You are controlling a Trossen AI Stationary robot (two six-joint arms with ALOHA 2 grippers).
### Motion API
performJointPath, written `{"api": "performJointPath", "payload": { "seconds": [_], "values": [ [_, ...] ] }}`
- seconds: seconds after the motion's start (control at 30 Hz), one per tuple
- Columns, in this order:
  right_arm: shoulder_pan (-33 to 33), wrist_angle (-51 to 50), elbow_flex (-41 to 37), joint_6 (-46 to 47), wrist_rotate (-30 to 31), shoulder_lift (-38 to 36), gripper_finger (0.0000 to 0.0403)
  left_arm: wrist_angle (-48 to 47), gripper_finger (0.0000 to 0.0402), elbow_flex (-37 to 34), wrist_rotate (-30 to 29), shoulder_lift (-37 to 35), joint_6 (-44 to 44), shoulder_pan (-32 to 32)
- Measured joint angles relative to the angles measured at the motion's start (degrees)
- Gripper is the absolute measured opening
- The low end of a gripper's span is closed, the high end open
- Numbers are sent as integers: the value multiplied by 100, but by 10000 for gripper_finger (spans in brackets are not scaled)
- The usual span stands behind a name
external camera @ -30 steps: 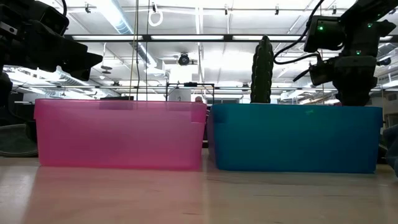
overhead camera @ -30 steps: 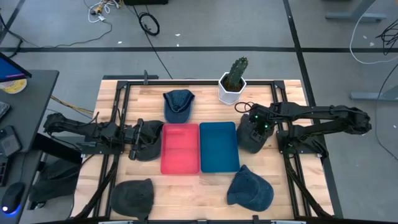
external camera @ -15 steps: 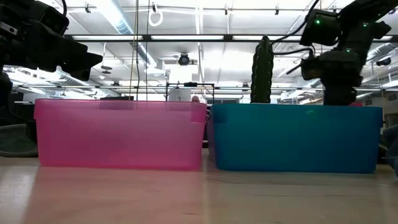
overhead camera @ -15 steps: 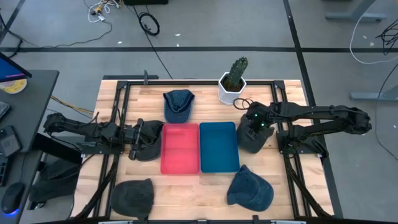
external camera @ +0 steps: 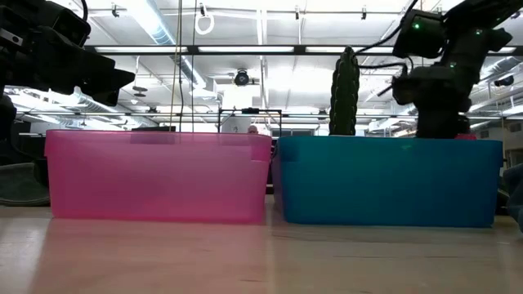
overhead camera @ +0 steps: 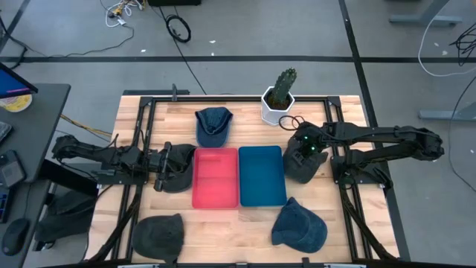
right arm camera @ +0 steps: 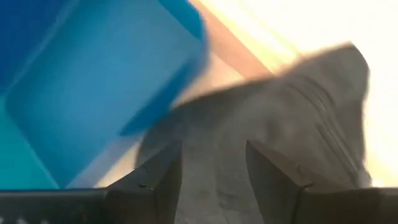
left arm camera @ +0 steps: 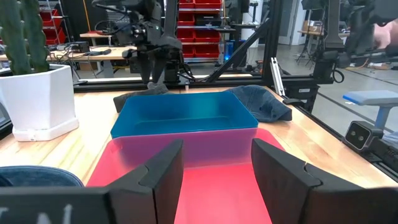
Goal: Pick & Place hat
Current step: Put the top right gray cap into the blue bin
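Right gripper [overhead camera: 304, 147] over the dark grey fabric cap [overhead camera: 300, 165], which lies on the light wooden slatted table [overhead camera: 245, 223] just beside the right edge of the blue rectangular plastic bin [overhead camera: 262, 175]; in the right wrist view the fingers [right arm camera: 268, 171] stand spread, grey cloth showing between them, contact not clear. Left gripper [overhead camera: 165, 164] waits raised at the left side of the pink rectangular plastic bin [overhead camera: 216, 177], jaws apart, above another dark cap [overhead camera: 178, 175]. Other hats: denim-blue cap [overhead camera: 213, 124] behind the bins, navy cap [overhead camera: 298, 225] front right, charcoal cap [overhead camera: 158, 234] front left; green cactus in a white pot [overhead camera: 279, 97] at the back.
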Motion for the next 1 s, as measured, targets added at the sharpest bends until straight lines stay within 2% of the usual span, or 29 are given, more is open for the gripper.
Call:
{"api": "performJointPath", "payload": {
  "seconds": [0.2, 0.4, 0.77, 1.0],
  "values": [
    [-1, -799, 0, 111, 229, 26, 178, 0, 193, 0, 1, 0, 0, 0],
    [-2, -793, 0, -222, 320, 112, 178, 0, 193, 0, 1, 2, 0, 1],
    [2, -400, -324, -336, 294, 744, 178, 0, 193, 0, 1, 1, 0, 0],
    [2, -289, -334, -335, 129, 682, 142, 0, 193, 0, 1, 2, 0, 0]
  ]
}}
